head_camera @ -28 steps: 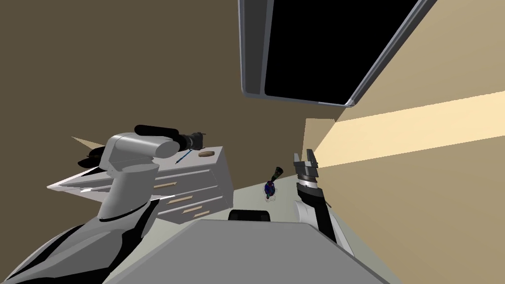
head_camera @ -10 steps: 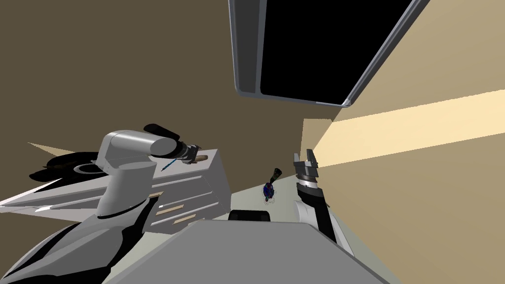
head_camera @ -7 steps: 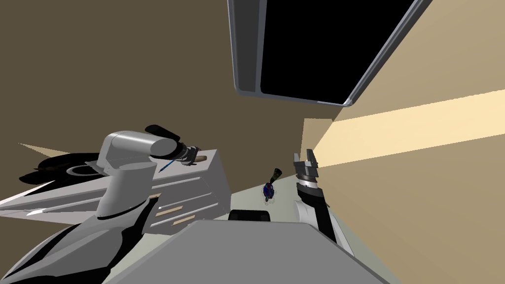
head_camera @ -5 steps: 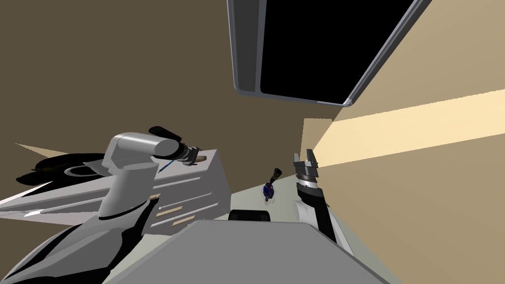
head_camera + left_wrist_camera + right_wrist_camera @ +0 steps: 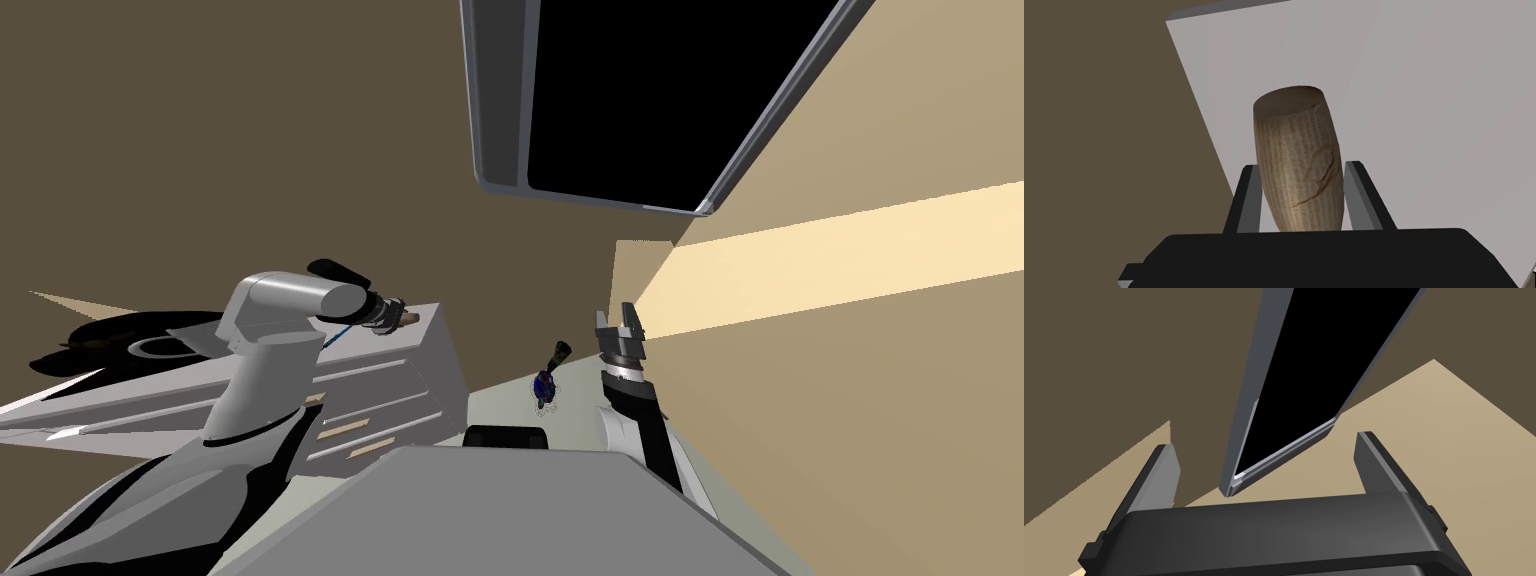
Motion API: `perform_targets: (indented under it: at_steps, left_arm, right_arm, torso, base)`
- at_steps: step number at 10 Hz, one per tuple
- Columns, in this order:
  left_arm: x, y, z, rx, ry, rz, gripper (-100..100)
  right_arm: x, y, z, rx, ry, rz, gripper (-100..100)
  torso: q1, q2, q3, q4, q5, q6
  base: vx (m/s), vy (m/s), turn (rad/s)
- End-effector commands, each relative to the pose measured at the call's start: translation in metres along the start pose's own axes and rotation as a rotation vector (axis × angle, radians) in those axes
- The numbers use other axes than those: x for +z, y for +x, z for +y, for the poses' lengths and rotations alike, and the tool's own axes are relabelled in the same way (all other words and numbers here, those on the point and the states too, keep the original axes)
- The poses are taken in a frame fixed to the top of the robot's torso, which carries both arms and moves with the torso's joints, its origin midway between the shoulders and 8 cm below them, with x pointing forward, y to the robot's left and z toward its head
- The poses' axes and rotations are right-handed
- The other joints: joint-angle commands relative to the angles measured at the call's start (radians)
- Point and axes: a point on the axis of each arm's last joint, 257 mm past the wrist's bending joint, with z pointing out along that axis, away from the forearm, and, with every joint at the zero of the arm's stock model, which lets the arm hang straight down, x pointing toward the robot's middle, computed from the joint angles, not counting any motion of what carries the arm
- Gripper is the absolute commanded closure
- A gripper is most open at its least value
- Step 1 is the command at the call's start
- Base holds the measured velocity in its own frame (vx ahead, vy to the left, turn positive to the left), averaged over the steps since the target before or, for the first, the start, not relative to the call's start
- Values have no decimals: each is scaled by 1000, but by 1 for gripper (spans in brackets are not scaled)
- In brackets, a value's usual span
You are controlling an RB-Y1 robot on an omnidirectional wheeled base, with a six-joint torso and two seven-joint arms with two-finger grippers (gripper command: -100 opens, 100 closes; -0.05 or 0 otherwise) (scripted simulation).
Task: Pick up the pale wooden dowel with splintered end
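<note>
The left hand [image 5: 1301, 165] pinches the dowel [image 5: 1294, 145]: its two fingers [image 5: 1246, 200] press the dowel's sides, set much closer together than when spread. The dowel is short and thick, pale brown with fine grain and a dark crack down its side, and its rounded, blunt end points away from the hand's dark body. Behind it lies the pale grey top of a dresser [image 5: 1424, 100], whose edge meets a brown wall. In the head view the left arm reaches forward over the dresser [image 5: 390, 395], and the left hand [image 5: 393, 315] holds the dowel [image 5: 409, 319] near the top's far corner; I cannot tell whether the dowel rests on the top or hangs just clear of it. A thin blue pen [image 5: 338, 333] lies on the top just beside the forearm. The dresser's front has drawers with tan handles [image 5: 340, 428]. On the floor between the dresser and the right arm sits a small blue thing [image 5: 545, 385] with a dark piece [image 5: 561, 351] above it. The right hand [image 5: 620, 325] is held upright near the tan wall, well apart from the dresser, its fingers spread wide [image 5: 1269, 453].
</note>
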Motion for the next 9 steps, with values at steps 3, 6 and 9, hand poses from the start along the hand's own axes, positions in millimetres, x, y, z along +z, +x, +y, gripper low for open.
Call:
perform_targets:
  at_steps: [3,6,9]
  left_arm:
    - [0,0,0,0,0,0,100]
    - [-11,1,0,3,0,2,100]
    - [-13,1,0,3,0,2,0]
  right_arm:
    - [0,0,0,0,0,0,0]
    - [0,0,0,0,0,0,0]
    - [0,0,0,0,0,0,0]
  torso:
    - [0,0,0,0,0,0]
    - [0,1,1,1,-1,0]
    - [0,1,1,1,0,0]
  base:
    - [0,0,0]
    - [-1,0,9]
    - [0,0,0]
